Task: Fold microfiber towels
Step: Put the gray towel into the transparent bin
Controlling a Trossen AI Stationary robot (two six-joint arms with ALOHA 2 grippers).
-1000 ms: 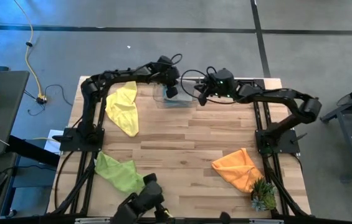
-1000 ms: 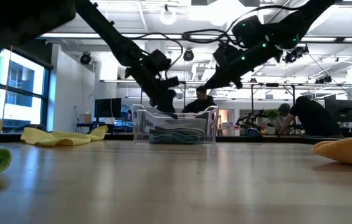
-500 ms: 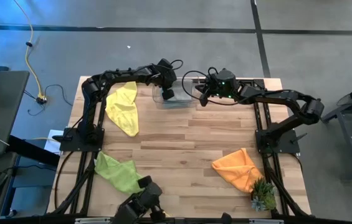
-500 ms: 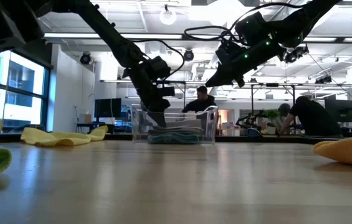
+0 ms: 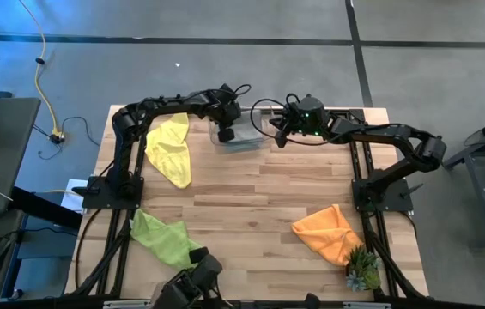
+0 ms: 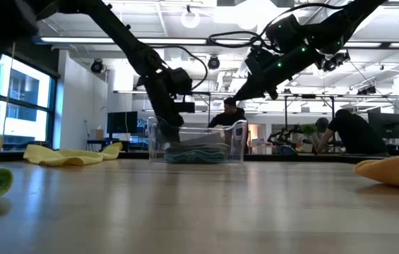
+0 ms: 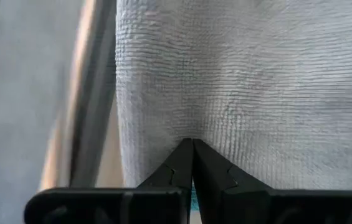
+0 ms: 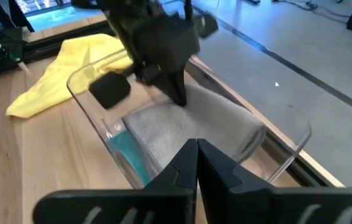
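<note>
Left gripper (image 8: 177,96) closed, tips pressing grey towel (image 8: 191,127) in bin (image 8: 91,115); press flat, lift straight. Right gripper (image 5: 278,137) closed, empty, beside bin.

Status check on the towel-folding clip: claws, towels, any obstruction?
Left claw shut, tip down on grey towel in the clear bin. Right claw shut, hovering beside the bin. Nothing blocking.
</note>
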